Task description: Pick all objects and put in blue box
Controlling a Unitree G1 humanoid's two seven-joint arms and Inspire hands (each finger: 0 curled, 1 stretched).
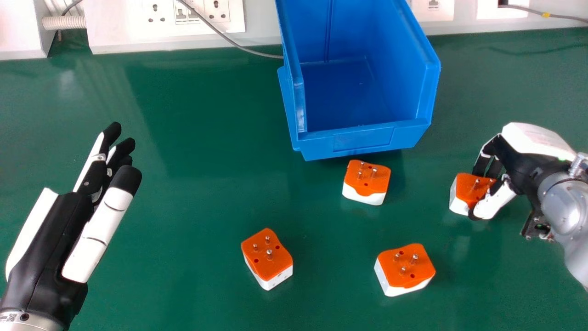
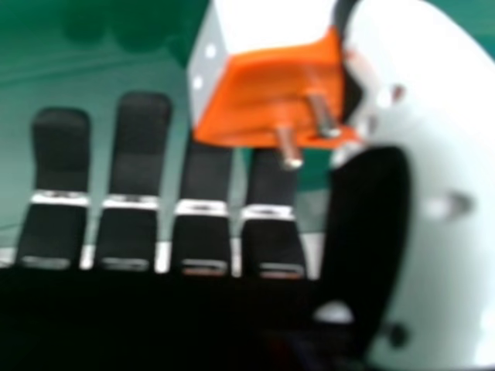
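Observation:
My right hand (image 1: 523,161) is low at the right of the head view, its thumb and fingers closed around an orange-and-white plug adapter (image 1: 469,189). In the right hand view the adapter (image 2: 267,85) sits against the thumb of my right hand (image 2: 371,224), pins towards the palm. Whether it touches the table, I cannot tell. Three similar adapters lie pins up: one (image 1: 366,181) just in front of the blue box (image 1: 363,138), one (image 1: 267,257) nearer at centre, one (image 1: 404,269) nearer and to the right. On the left, my left hand (image 1: 50,234) is open and holds nothing.
The blue box stands at the table's back, its lower front side facing me. A white trunking with sockets (image 1: 163,23) runs along the back edge of the green table (image 1: 193,193). A grey cable (image 1: 229,41) hangs down to the box's left side.

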